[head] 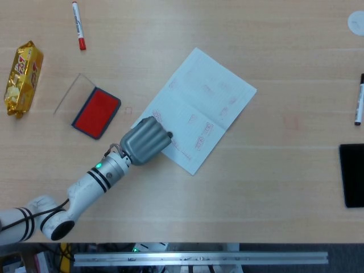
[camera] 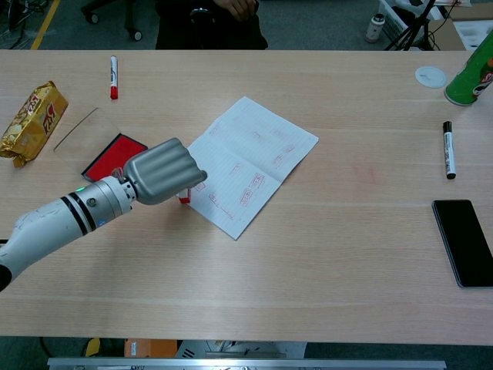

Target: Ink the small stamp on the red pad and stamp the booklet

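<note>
— What have you got in front of you?

— A pale wood bench, and beyond its far edge a dark floor with someone in black sitting there. Nearest to me is my left arm, coming in from the lower left. My left hand has its fingers curled in tight, knuckles up, at the near-left edge of the booklet.

— Is it holding the stamp?

— I think so. In the chest view a bit of red, the small stamp, pokes out under the fingers right at the booklet's edge. From the head view it's hidden by the hand. My right hand isn't in either view.

— And the booklet?

— Lying open and flat, turned at an angle, with several faint red marks across both pages.

— The pad?

— The red pad sits open just left of the hand, its clear lid beside it. Further left there's a gold snack packet, and at the far edge a red marker. Off to the right are a black phone, a black marker, a green can and a small white disc.
</note>
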`<state>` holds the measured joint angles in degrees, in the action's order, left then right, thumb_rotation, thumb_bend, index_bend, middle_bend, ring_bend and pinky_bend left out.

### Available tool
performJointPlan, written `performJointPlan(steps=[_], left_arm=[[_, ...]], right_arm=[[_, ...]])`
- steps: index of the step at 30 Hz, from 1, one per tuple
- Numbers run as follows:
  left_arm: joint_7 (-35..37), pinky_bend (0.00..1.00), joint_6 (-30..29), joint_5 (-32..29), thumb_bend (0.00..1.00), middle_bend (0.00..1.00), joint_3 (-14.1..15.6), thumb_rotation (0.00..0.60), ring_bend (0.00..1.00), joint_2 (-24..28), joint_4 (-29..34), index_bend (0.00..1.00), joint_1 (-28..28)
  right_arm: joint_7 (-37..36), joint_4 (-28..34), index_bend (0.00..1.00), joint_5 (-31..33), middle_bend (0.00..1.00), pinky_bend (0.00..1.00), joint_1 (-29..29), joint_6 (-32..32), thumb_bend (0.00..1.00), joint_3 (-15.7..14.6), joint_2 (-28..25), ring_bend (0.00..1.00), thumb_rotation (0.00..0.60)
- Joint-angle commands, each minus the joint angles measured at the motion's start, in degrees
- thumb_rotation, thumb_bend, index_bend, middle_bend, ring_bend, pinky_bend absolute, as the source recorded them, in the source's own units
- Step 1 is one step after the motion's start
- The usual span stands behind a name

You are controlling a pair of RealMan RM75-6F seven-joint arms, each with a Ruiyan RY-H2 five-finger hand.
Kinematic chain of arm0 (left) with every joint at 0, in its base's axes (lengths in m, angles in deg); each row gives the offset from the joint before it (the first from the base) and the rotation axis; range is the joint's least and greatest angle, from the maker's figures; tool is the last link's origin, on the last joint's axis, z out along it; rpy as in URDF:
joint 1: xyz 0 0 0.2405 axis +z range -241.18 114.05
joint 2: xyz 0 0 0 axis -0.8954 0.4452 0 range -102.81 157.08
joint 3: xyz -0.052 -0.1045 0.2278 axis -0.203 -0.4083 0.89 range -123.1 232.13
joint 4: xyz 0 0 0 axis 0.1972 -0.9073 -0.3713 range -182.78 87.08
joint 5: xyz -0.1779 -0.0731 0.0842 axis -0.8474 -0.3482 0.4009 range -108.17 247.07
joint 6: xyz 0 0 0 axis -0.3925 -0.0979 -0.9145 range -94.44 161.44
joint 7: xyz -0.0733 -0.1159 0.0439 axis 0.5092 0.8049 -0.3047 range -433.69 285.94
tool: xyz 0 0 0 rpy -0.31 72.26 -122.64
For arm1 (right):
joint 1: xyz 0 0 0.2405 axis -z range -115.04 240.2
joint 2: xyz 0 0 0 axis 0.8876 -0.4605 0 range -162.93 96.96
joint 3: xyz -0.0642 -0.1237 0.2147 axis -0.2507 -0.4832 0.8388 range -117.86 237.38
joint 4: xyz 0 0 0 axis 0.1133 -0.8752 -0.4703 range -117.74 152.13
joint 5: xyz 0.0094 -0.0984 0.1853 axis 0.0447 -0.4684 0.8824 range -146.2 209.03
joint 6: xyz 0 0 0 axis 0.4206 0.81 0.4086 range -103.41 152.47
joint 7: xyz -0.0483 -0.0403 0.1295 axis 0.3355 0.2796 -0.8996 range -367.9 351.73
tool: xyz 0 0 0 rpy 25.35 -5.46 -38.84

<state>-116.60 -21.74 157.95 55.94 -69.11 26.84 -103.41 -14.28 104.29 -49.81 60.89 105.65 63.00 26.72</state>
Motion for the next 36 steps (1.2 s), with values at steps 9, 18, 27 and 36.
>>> performJointPlan(steps=[9,18,27,36], left_arm=[[1.3,1.00,-5.8,0.1,0.35,0.99,-0.5,0.600,0.97,9.4,8.1,0.58,2.9],[2.1,1.00,-7.0,1.1,0.35,0.99,3.2,0.600,0.97,10.7,8.9,0.57,6.1],[2.4,1.00,-6.4,1.0,0.35,0.99,3.8,0.600,0.97,7.8,4.7,0.57,7.3],[3.0,1.00,-5.6,0.4,0.35,0.99,3.6,0.600,0.97,6.4,1.7,0.56,8.0]], right_arm=[[0.1,0.4,0.38,-0.9,0.43,0.51,-1.2,-0.7,0.19,0.4,0.3,0.49,0.600],[0.6,0.7,0.38,-1.6,0.43,0.51,-2.0,-1.5,0.19,0.2,0.7,0.49,0.600],[1.3,1.3,0.38,-1.7,0.43,0.51,-2.0,-1.3,0.19,0.1,0.5,0.49,0.600],[1.9,1.8,0.38,-1.5,0.43,0.51,-2.0,-1.1,0.19,0.1,0.2,0.49,0.600]])
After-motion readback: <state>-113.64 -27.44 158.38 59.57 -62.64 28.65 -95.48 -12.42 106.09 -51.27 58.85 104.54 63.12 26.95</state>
